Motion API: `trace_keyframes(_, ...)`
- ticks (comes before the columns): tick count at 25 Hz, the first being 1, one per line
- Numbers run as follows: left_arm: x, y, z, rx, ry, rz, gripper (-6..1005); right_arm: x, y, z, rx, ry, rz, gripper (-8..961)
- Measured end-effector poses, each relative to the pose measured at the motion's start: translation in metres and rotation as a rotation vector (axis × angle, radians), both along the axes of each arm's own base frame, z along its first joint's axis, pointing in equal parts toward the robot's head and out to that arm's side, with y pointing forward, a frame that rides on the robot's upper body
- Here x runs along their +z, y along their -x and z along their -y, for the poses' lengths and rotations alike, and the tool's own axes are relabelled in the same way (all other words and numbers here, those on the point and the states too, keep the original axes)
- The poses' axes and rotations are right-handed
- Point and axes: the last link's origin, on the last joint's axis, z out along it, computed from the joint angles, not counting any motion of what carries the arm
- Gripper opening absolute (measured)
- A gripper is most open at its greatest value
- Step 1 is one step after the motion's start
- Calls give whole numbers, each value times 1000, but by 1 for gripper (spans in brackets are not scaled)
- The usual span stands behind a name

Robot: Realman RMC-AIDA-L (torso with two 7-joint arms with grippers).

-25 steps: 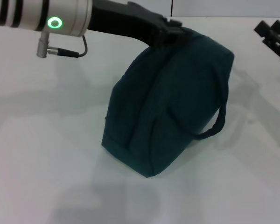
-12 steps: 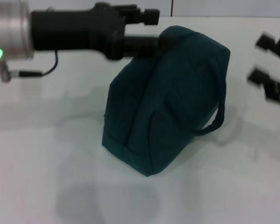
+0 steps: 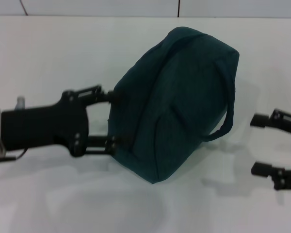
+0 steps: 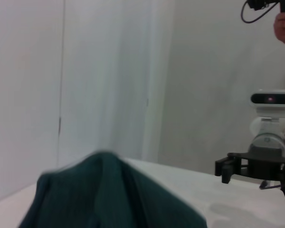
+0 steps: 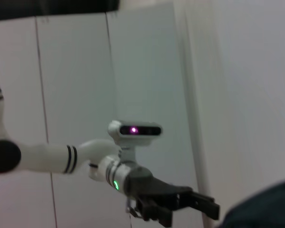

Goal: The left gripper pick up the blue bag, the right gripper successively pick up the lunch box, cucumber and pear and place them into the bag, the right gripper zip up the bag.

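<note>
Teal bag (image 3: pixel 177 102) shut at frame centre.
Left gripper (image 3: pixel 112 118), fingers spread, held above its left side; right gripper (image 3: pixel 261 144) spread wide at right edge.

Left gripper (image 3: pixel 114 118): matte black, two slim fingers on linkage bars with small screw heads at the pivots, chunky black body behind, silver cylindrical wrist at the rear. From the other arm's camera the same arm (image 5: pixel 61 159) is white with two black bands, a green light on the silver wrist, thin cable below. Right gripper (image 3: pixel 262 144): black, two blocky-tipped fingers. Wrist camera (image 5: pixel 134 129): white, rounded bar with a purple-lit lens.
</note>
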Motion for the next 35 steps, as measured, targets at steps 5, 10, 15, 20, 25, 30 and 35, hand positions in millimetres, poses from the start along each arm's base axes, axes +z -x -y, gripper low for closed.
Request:
trace_keyframes(5, -14, 27, 18, 46, 25, -12, 888, -10, -16, 10, -50, 9, 66, 865)
trace_keyframes(10, -30, 47, 31, 80, 66, -48, 888, -24, -29, 16, -113, 7, 135, 865)
trace_keyframes(15, -41, 60, 35, 114, 112, -74, 888, -36, -39, 18, -156, 12, 195, 864)
trace_keyframes(20, -45, 67, 35, 135, 108, -101, 888, -43, -46, 19, -187, 3, 228, 864)
trace_keyframes(25, -41, 70, 36, 144, 75, -88, 888, -46, -47, 19, -192, -4, 234, 863)
trace_keyframes(30, -40, 68, 38, 134, 82, -77, 888, -46, -49, 22, -195, -9, 233, 860)
trace_keyframes(35, -40, 68, 38, 132, 83, -76, 888, -47, -49, 22, -195, -13, 230, 860)
